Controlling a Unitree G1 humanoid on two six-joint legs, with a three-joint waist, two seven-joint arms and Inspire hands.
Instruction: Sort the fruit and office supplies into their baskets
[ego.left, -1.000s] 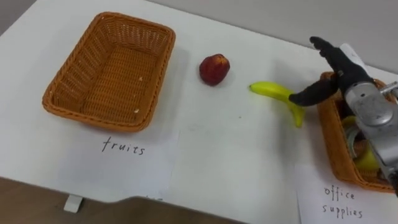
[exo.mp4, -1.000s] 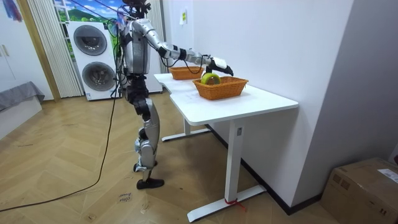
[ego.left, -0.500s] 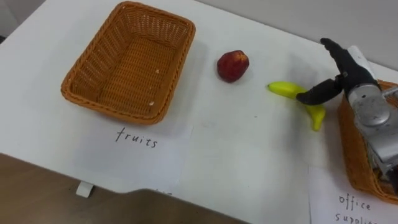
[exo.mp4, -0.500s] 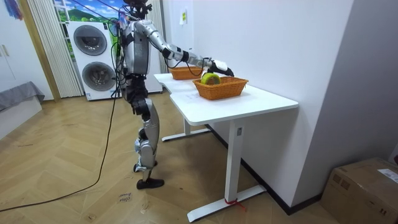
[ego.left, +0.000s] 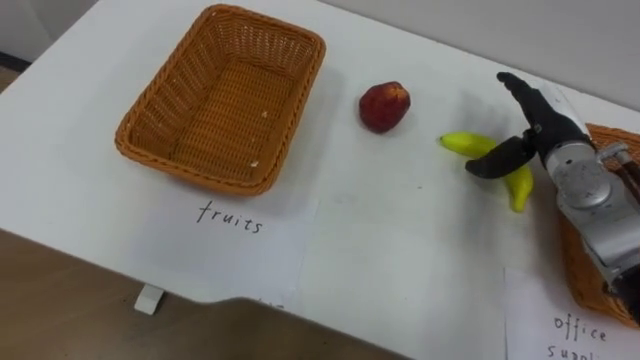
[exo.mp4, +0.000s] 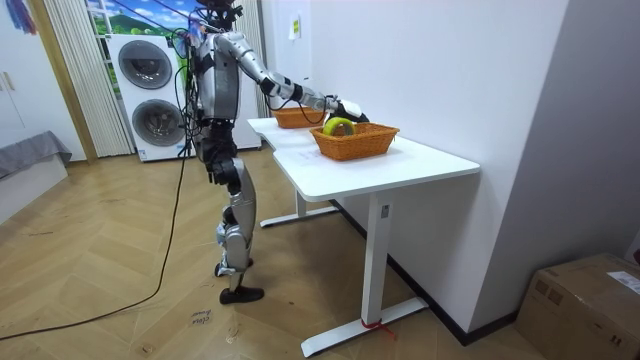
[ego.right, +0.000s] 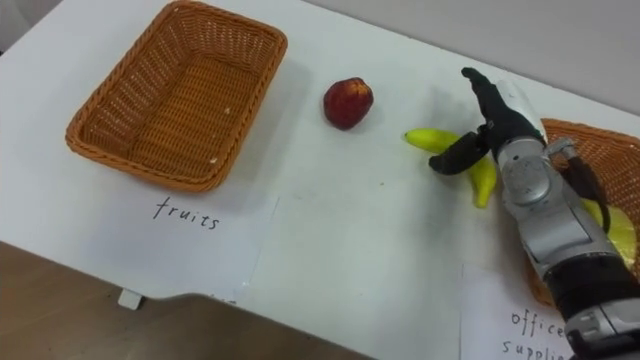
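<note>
Robot standing at near edge of smooth white table (ego.left: 400, 260). Flat paper sheet (ego.left: 240, 255) with handwriting lying before empty rectangular wicker basket (ego.left: 190, 168), orange-brown with ribbed weave. Second wicker basket (ego.right: 612, 150) sitting at right, holding yellowish things. Right hand (ego.left: 550, 132) hovering just left of it, over curved yellow banana (ego.left: 462, 146). Dark fingers stretching straight and apart, thumb crossing banana's middle; contact unclear. Round red fruit (ego.left: 384, 106) resting farther back, between baskets.
</note>
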